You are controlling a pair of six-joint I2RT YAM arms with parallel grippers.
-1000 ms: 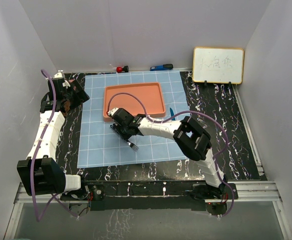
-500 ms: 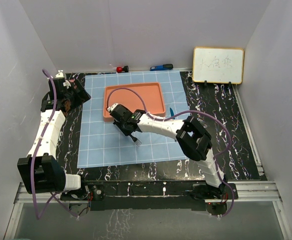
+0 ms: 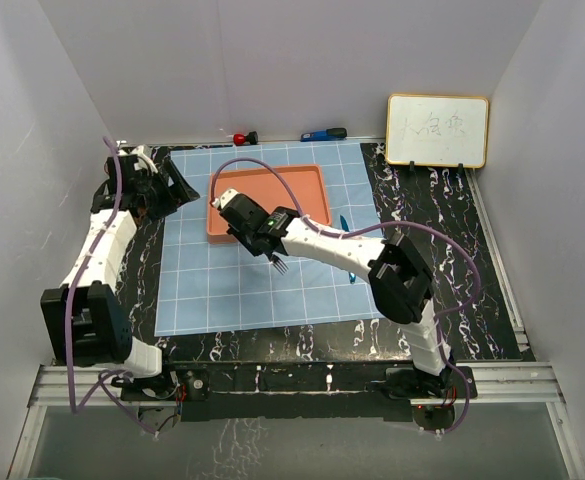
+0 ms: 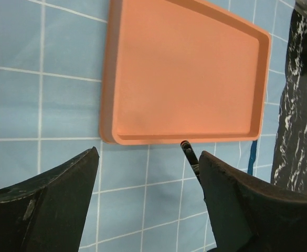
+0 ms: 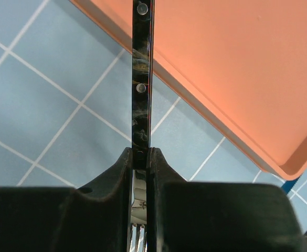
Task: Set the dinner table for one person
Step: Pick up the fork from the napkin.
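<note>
right tool [image 3: 269, 249] lifted the fork [image 3: 280, 266] off the table by the near edge of the orange tray [image 3: 297, 192], clamped tight on its handle; left tool [image 3: 177, 190] hung wide, empty.

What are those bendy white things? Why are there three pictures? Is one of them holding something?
Those are two robot arms, bolted to the front of a black marbled dinner table. Each arm ends in a two-finger pincher called a gripper. The big picture comes from a camera up above, looking down at everything. The other two come from little cameras on the arms' wrists, so you see black fingers at the bottom of each. On the table lies a blue checked cloth with an orange tray on it. The right gripper is pinching a fork by its dark handle, close to the tray's edge. The left gripper is open and holds nothing. Its camera looks down at the tray.
</note>
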